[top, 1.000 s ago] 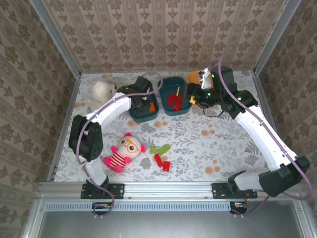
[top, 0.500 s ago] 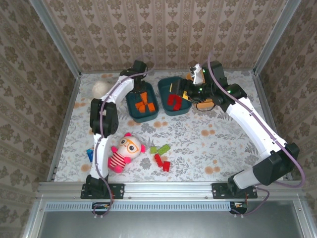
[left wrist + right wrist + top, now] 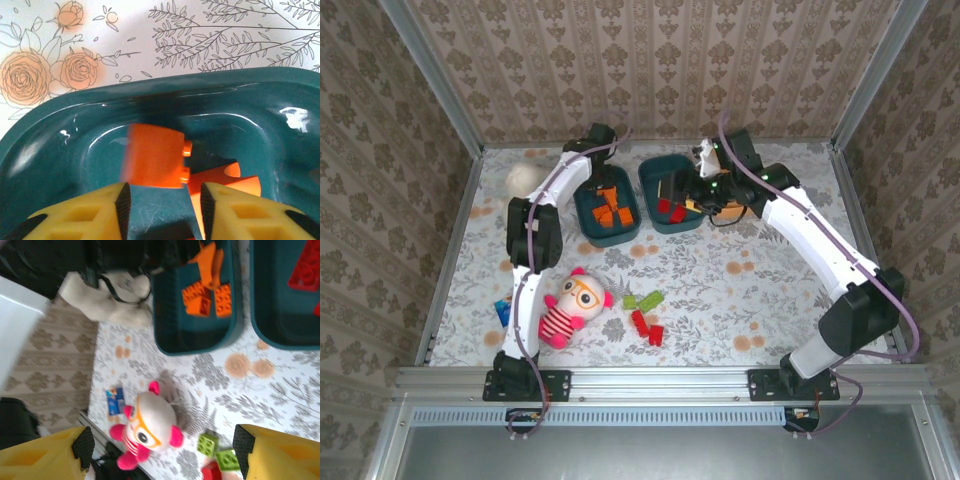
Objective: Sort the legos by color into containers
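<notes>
White plush (image 3: 523, 178) far L, pink doll (image 3: 568, 303) nearer the bases. L teal bin (image 3: 610, 240) holds orange legos (image 3: 612, 210). L gripper (image 3: 162, 192) is low inside it, jaws parted, nothing pinched, w/ a blurred orange brick (image 3: 155, 162) just past the tips. Green legos (image 3: 645, 299) & red legos (image 3: 646, 326) lie loose on the cloth beside the doll. Mid teal bin (image 3: 675, 229) has red bricks (image 3: 670, 207). R gripper (image 3: 163, 440) spread wide, empty, up over the table. Orange bin (image 3: 732, 211) far R, partly under R arm.

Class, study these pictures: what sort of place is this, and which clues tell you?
Probably a staged robot test cell: wallpaper-patterned wall panels in a bare aluminium frame, and two white robot arms bolted to a metal rail.
</notes>
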